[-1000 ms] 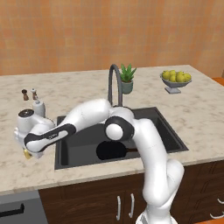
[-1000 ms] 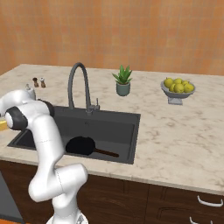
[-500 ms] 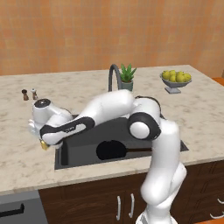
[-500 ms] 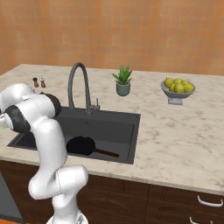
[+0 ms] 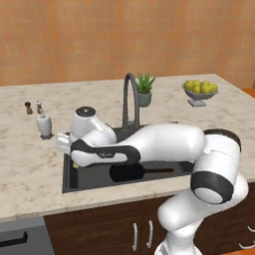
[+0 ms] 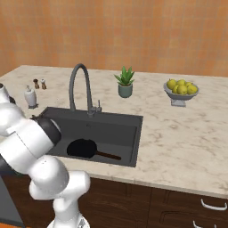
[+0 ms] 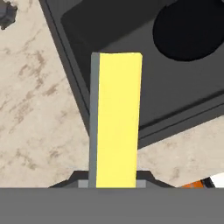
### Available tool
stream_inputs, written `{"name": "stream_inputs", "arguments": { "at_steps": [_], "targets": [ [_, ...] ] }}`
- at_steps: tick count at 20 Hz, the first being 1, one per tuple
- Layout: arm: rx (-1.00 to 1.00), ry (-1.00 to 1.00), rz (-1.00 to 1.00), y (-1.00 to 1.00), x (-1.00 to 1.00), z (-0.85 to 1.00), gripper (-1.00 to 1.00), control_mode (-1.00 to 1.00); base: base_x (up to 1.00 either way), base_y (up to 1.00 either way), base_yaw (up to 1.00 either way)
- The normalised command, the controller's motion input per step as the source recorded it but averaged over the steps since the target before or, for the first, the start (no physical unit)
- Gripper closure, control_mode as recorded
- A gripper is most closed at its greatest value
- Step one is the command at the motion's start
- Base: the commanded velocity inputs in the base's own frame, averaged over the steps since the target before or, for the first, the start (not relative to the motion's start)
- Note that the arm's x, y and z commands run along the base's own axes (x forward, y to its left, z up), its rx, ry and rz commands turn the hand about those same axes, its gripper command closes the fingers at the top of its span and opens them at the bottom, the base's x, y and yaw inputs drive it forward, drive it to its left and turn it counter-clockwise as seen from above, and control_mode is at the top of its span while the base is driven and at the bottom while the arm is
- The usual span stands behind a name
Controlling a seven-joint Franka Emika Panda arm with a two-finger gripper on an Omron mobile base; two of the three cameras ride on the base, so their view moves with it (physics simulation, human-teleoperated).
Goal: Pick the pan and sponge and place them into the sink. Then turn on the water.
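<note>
In the hand view my gripper (image 7: 114, 183) is shut on the sponge (image 7: 117, 118), which shows its yellow layer with a grey strip along its left side. It hangs over the sink's left rim, partly above the marble counter and partly above the dark basin (image 7: 113, 35). The black pan (image 7: 192, 30) lies on the sink floor beyond it. From the left base view the hand and gripper (image 5: 64, 144) sit at the left edge of the sink (image 5: 169, 130), with the pan (image 5: 127, 173) below the forearm. The right base view has the pan (image 6: 82, 148) in the sink (image 6: 111, 129), handle pointing right.
The arched faucet (image 5: 130, 97) (image 6: 80, 84) stands behind the sink, with no stream from it. A soap bottle (image 5: 44, 124) and two small shakers (image 5: 33, 106) stand on the left counter. A potted plant (image 5: 145, 89) and a bowl of lemons (image 5: 199, 91) sit further right.
The arm has swung rightward from the left counter, carrying the sponge to the sink's left edge. The pan has not moved.
</note>
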Motion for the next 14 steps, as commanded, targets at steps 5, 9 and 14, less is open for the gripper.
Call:
{"name": "stream_inputs", "arguments": {
  "at_steps": [5,9,14],
  "targets": [
    [-0.08,0.01,0.24,-1.00,-0.32,0.42,1.00,-1.00,0.00,0.00,0.00],
    [-0.09,0.01,0.27,-1.00,-0.32,0.30,1.00,-1.00,0.00,0.00,0.00],
    [-0.06,0.02,0.30,-1.00,-0.32,0.21,1.00,-1.00,0.00,0.00,0.00]
  ]
}}
